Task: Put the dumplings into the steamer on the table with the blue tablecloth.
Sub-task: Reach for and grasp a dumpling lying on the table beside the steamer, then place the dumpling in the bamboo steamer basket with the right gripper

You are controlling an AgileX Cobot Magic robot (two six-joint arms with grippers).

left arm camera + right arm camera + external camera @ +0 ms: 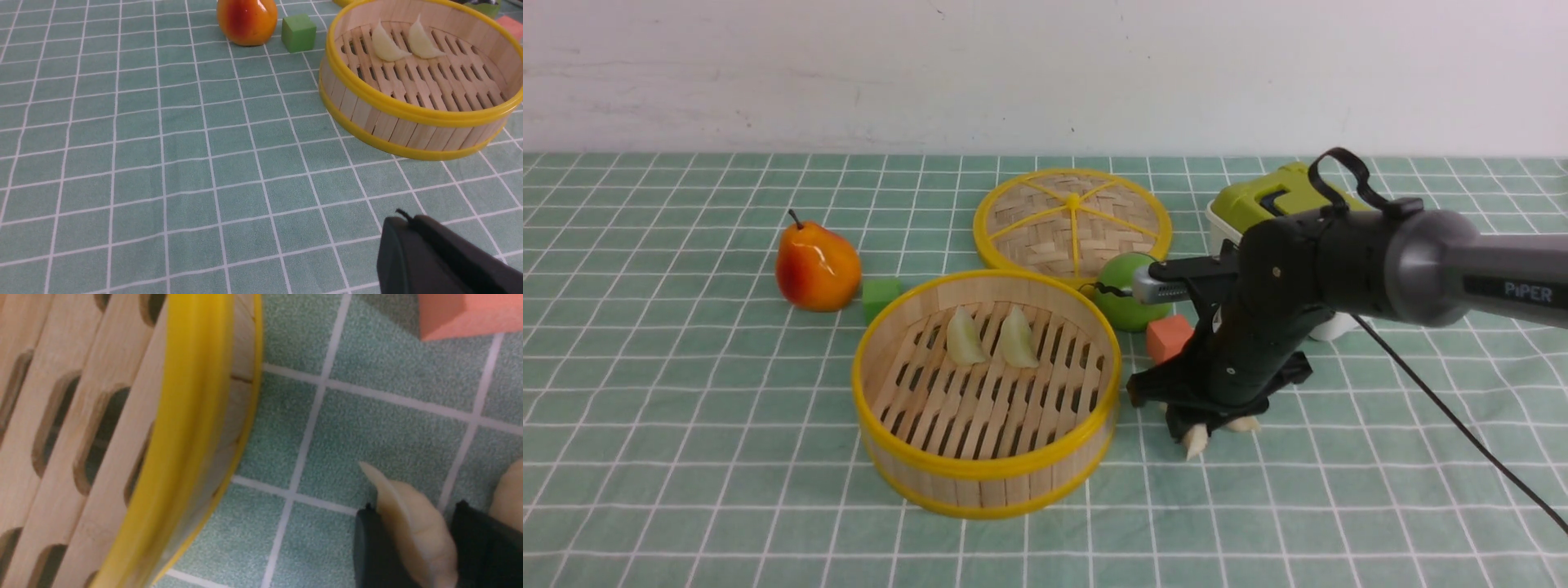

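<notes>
a slip may be expected from here: the held dumpling is glossy and tapered, its pointed tip sticks out past the fingers, and it could be squeezed out of the jaws when it is lifted. the second loose dumpling lies just beside the outer finger and could be pushed away or dragged along. the yellow rim of the steamer is near and stands high, so it could be struck if the lift is made too low. the right gripper is lowered to the table with the blue tablecloth, just to the right of the steamer, and it is closed around the held dumpling, which is touched on both sides and appears not yet raised. two dumplings are already laid inside on the slats. the left gripper is seen clenched and empty, well apart.
</notes>
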